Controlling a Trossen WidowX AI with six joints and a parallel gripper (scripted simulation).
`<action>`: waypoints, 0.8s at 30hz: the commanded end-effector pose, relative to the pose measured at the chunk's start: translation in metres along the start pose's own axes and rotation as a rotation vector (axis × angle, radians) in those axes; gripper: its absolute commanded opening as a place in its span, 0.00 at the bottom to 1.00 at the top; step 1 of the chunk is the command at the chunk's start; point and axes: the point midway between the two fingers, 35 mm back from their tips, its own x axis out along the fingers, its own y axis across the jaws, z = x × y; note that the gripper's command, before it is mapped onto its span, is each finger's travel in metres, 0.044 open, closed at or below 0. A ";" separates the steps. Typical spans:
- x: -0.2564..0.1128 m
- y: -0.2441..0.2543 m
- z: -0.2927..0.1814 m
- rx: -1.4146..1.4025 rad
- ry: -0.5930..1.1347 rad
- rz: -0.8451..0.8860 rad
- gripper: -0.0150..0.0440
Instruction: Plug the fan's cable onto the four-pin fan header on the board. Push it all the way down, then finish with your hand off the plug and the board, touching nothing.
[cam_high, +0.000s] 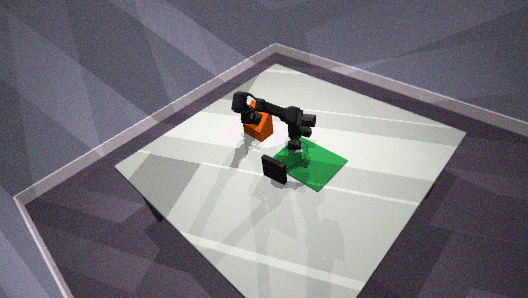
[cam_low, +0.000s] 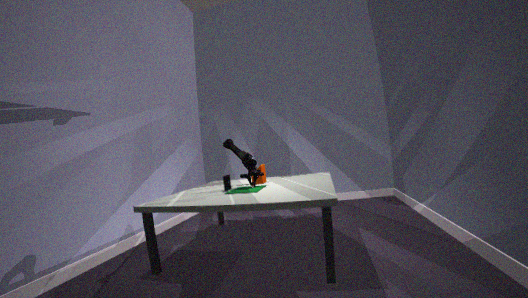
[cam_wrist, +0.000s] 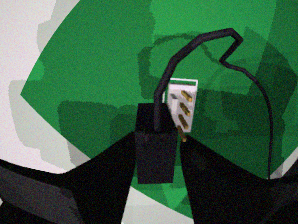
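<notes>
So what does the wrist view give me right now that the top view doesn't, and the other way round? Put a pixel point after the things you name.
Only the wrist view shows the header's (cam_wrist: 175, 107) four gold pins (cam_wrist: 184, 108), bare beside the black plug (cam_wrist: 156, 157), and the gripper (cam_wrist: 158, 140) slightly open around that plug.

Only the top view shows the upright black fan (cam_high: 274, 169) at the board's edge, the orange block (cam_high: 258, 128) by the arm's base end, and the table's (cam_high: 165, 220) outer edges.

Both show the green board (cam_high: 320, 167) (cam_wrist: 110, 55) and the pale table top around part of it.
</notes>
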 end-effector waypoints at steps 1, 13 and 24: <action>-0.002 0.010 0.001 -0.019 -0.009 0.035 0.25; -0.050 0.002 -0.005 -0.148 -0.008 0.031 0.65; -0.039 0.002 -0.004 -0.148 -0.009 0.032 1.00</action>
